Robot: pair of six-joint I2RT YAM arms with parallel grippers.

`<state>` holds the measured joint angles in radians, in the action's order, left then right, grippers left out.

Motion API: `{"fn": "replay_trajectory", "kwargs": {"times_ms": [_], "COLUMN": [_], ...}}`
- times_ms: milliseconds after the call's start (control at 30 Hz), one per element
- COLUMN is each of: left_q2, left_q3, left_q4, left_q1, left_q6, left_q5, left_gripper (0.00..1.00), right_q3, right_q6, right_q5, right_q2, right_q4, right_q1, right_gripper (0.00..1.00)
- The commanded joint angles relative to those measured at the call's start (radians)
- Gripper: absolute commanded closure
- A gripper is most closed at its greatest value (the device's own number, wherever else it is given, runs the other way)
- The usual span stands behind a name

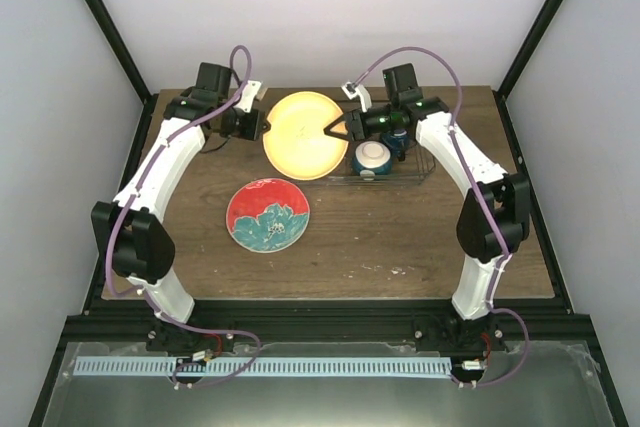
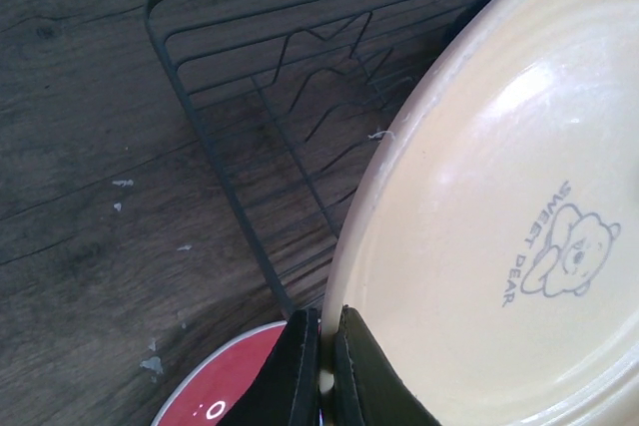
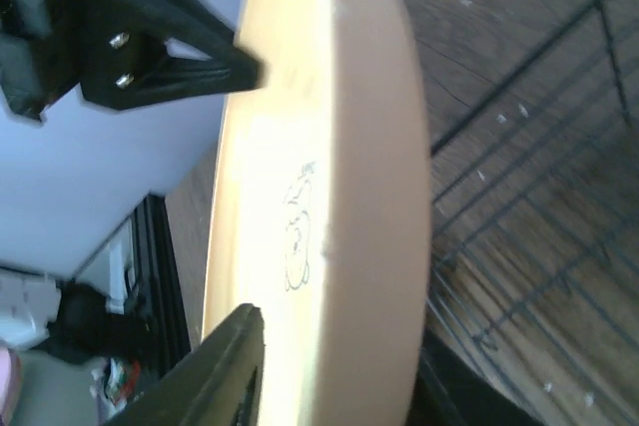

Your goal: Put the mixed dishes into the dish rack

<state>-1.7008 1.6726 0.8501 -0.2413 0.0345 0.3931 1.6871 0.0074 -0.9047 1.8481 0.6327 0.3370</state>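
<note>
The orange-yellow plate [image 1: 300, 135] is held tilted above the table at the back, left of the dish rack [image 1: 418, 175]. My left gripper [image 1: 262, 125] is shut on its left rim; in the left wrist view the plate [image 2: 499, 197] sits pinched in that gripper [image 2: 324, 366]. My right gripper [image 1: 335, 130] is closing on the opposite rim, and in the right wrist view its open fingers [image 3: 235, 356] straddle the plate [image 3: 339, 197]. The red-and-teal floral plate [image 1: 268, 214] lies flat on the table. The cream-white bowl [image 1: 372, 158] and dark blue mug [image 1: 398, 137] sit in the rack.
The wire rack [image 2: 210, 147] lies on the wooden table under and right of the raised plate, its dividers [image 3: 519, 226] showing below. The floral plate's red rim [image 2: 220, 386] shows beneath my left fingers. Black frame posts stand at the table's back corners.
</note>
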Motion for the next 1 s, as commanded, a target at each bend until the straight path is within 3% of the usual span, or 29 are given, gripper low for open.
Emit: {"fn": "replay_trajectory", "kwargs": {"times_ms": [0,167,267,300,433,467,567,633,867,967], "left_q2": [-0.01,-0.017,-0.029,-0.033,-0.029,-0.027,-0.021,-0.017,0.017,0.011], "left_q3": [0.005,-0.012,-0.012,-0.008,0.002,0.006,0.033,0.055,0.045,0.047], "left_q4": [-0.058,-0.085,-0.091,-0.088,-0.08,-0.081,-0.079,-0.079,-0.129,-0.122], "left_q1": [-0.002,-0.002,-0.001,-0.002,-0.001,-0.001,0.006,0.019,0.092,0.103], "left_q6": [-0.003,-0.018,-0.028,-0.031,-0.031,-0.038,-0.064,-0.091,-0.146,-0.14], "left_q5": [0.051,0.047,0.021,0.009,-0.061,-0.091,-0.175,-0.204,-0.183,-0.185], "left_gripper": [1.0,1.0,0.96,0.89,0.45,0.32,0.06,0.01,0.0,0.0], "right_q3": [0.041,0.07,0.118,0.142,0.272,0.292,0.268,0.211,-0.067,-0.151], "right_q6": [0.024,0.007,-0.031,-0.047,-0.141,-0.164,-0.235,-0.292,-0.58,-0.707], "right_q5": [-0.15,-0.143,-0.082,-0.051,0.085,0.112,0.196,0.274,0.528,0.564], "right_q2": [0.032,0.05,0.068,0.078,0.116,0.117,0.083,0.049,-0.052,-0.074], "right_q4": [-0.088,-0.07,-0.02,-0.001,0.059,0.05,-0.054,-0.15,-0.543,-0.737], "right_q1": [-0.001,-0.001,-0.001,-0.001,-0.002,-0.002,-0.002,-0.003,-0.002,-0.004], "right_gripper": [0.73,0.98,0.99,0.99,0.99,0.99,0.99,0.99,0.99,0.99]}}
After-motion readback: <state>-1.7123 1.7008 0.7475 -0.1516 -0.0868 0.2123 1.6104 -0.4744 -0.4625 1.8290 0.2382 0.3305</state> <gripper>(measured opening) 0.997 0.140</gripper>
